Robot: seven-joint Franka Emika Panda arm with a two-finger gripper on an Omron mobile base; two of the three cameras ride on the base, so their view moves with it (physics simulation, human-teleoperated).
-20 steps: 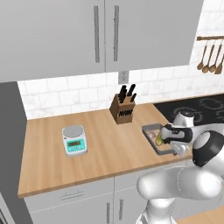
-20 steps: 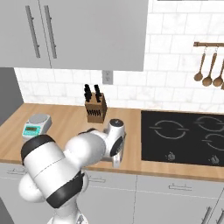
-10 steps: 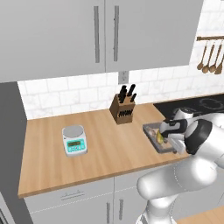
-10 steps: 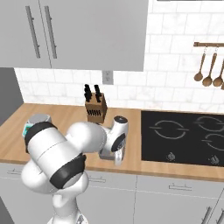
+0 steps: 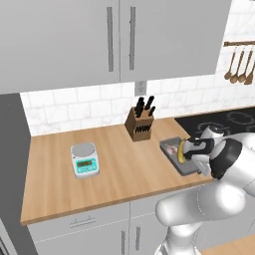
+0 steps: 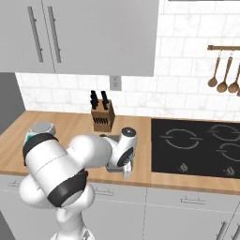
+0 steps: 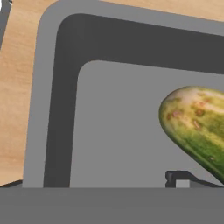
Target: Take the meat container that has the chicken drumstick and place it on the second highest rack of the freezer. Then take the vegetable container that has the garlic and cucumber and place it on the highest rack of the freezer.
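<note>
Cucumber [image 7: 199, 124] lies at the hand view's right, slanting toward lower right inside the grey tray [image 7: 48, 109], off to the side of the gripper [image 5: 185, 155], whose jaw spacing I cannot tell.

A kitchen: wooden counter [image 5: 114, 164], black cooktop [image 6: 197, 145], knife block [image 5: 140, 123], hanging spoons [image 6: 225, 72], grey cabinets [image 5: 119, 40].

A grey tray [image 5: 174, 158] sits near the bench's [image 5: 60, 184] right front edge, the cucumber [image 5: 179, 153] inside. A knife block [image 5: 140, 122] stands behind it; a scale [image 5: 84, 158] sits left.
</note>
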